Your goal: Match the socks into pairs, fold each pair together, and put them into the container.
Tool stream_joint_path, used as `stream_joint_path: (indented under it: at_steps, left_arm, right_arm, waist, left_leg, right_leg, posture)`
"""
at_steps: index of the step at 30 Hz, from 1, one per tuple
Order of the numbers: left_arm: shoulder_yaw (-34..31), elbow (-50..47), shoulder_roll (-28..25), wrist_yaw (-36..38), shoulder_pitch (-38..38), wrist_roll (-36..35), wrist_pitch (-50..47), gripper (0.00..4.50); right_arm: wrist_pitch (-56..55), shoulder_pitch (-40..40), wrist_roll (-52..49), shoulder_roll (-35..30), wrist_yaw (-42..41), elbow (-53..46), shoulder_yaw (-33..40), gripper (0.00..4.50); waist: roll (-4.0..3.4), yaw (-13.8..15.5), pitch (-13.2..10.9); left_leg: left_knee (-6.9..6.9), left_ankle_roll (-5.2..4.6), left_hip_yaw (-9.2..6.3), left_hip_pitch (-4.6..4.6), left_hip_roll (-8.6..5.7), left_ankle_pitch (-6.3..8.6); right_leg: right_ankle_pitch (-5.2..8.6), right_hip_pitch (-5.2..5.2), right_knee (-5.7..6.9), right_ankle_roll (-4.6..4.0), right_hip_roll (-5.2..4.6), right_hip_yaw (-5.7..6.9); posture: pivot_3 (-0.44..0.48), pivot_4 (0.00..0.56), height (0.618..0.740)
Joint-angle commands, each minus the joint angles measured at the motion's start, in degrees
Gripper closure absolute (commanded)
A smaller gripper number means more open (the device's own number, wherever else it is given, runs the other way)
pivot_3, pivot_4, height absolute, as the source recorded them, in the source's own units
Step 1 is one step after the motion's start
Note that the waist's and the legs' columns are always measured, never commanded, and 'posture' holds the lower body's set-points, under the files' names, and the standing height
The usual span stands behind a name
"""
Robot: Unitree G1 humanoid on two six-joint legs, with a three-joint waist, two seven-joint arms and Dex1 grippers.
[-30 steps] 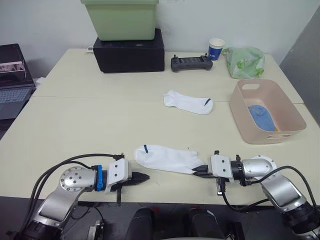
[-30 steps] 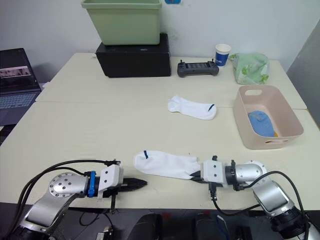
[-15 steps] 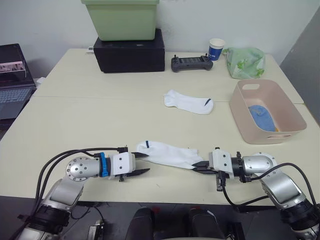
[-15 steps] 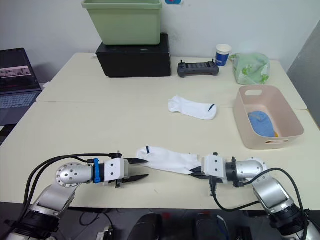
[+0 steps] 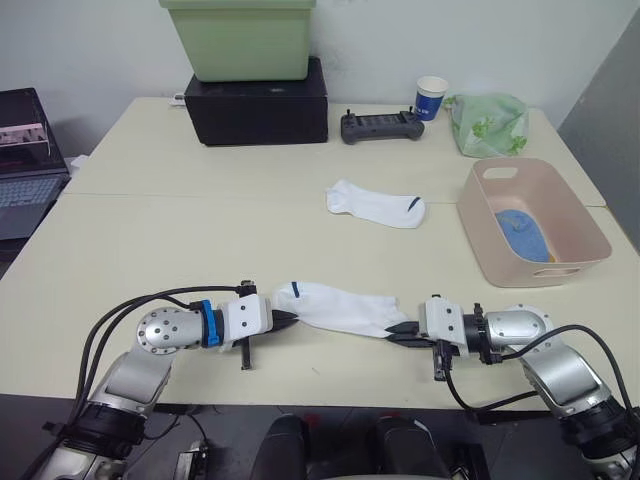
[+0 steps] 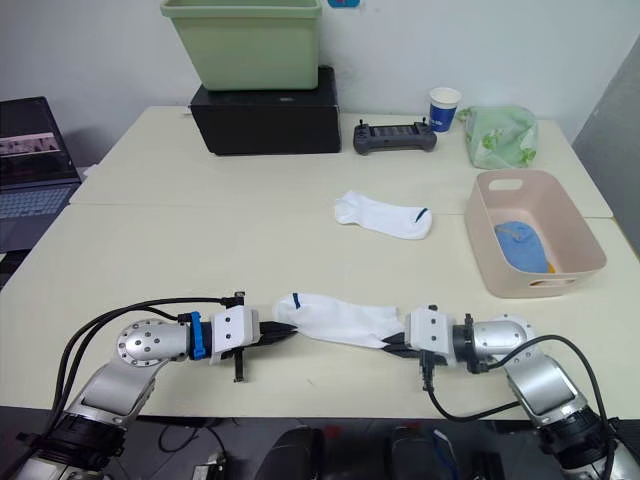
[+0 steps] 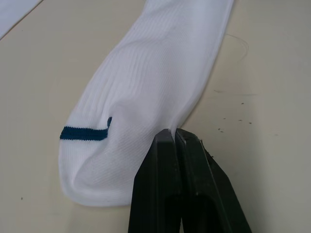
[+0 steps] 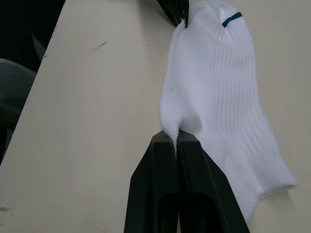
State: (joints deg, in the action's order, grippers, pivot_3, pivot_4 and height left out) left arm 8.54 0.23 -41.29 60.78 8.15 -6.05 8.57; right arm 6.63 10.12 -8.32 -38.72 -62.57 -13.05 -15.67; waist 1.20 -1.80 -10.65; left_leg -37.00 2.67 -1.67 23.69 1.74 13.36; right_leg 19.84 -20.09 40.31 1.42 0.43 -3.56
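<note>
The left gripper (image 5: 284, 318), which a moment ago lay with its fingers spread beside the toe end of the near white sock (image 5: 340, 308), has since pressed them together on that sock's edge; the left wrist view shows the black fingers (image 7: 170, 160) pinching a fold of fabric just beside the dark blue mark. The right gripper (image 5: 400, 331) keeps its pinch on the sock's other end, fingers tight together on a small peak of cloth in the right wrist view. The sock lies stretched between the two grippers near the front edge of the table (image 5: 150, 230), slightly bunched compared with a second ago. The second white sock (image 5: 376, 203) lies flat in the middle of the table, unmoved, well apart from the first. The pink container (image 5: 575, 225) stands at the right side of the table and holds a light blue sock bundle (image 5: 521, 233); a sliver of orange shows by its near wall, too little to make out. The light green bin (image 5: 241, 38) sits on a black box (image 5: 258, 107) at the back, its inside hidden.
</note>
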Motion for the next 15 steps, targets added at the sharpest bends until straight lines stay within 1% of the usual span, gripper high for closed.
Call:
stream_joint_path:
  at_steps: [1,3,6,9,14,15]
  left_arm:
    - [-1.4,-4.7,-0.8,1.3,-2.3,-3.9,-3.0,4.46]
    - [-2.3,-9.4,-2.7,3.6,-5.1,-7.2,-6.0,4.46]
    - [-3.0,-14.4,-5.8,5.7,-8.8,-9.4,-8.8,4.46]
    - [-3.1,-14.7,-7.4,5.3,-10.7,-7.4,-7.9,4.46]
    - [-3.0,-16.4,-7.5,4.1,-14.2,-6.5,-7.3,4.46]
    - [-2.8,-15.9,-7.1,3.2,-14.4,-5.3,-6.4,4.49]
  right_arm:
    - [-1.5,0.5,-0.9,0.1,-0.4,-1.1,0.7,4.5]
    - [-2.6,0.5,-0.2,-0.1,-0.7,-0.9,0.3,4.5]
    - [-4.1,0.4,0.6,0.2,-0.2,-0.7,0.2,4.5]
    - [-6.9,-0.1,2.6,-0.6,-0.9,-0.4,-1.2,4.5]
    - [-7.9,-1.7,3.3,-1.7,-1.9,-0.8,-1.9,4.5]
    - [-7.8,-1.9,2.9,-1.8,-2.0,-0.9,-1.8,4.28]
  waist:
    - [0.0,0.0,0.0]
    - [0.0,-0.1,0.0]
    - [0.0,-0.1,0.0]
    - [0.0,0.0,0.0]
    - [0.0,0.0,0.0]
    - [0.0,0.0,0.0]
  left_leg:
    - [0.0,0.0,0.0,0.0,0.0,0.0]
    - [0.0,0.0,0.0,0.01,0.01,0.0]
    - [0.02,0.0,0.0,0.02,0.04,0.0]
    - [0.02,0.0,-0.01,-0.02,0.04,0.0]
    - [0.01,0.0,0.06,0.02,0.01,0.0]
    - [0.01,0.0,0.05,0.02,0.01,0.0]
  right_leg:
    - [0.0,-0.01,0.0,0.0,0.0,0.0]
    - [0.0,-0.02,0.0,0.0,0.0,-0.01]
    - [0.0,-0.06,0.01,0.0,0.0,-0.01]
    - [0.0,-0.03,0.04,0.0,0.0,-0.01]
    - [0.01,-0.06,0.0,0.0,0.0,-0.06]
    - [0.01,-0.06,0.0,0.0,-0.01,-0.05]
  posture:
    - [0.0,0.15,0.74]
    - [0.0,0.15,0.74]
    - [0.0,0.15,0.74]
    - [0.0,0.15,0.74]
    - [0.0,0.15,0.74]
    - [0.0,0.15,0.74]
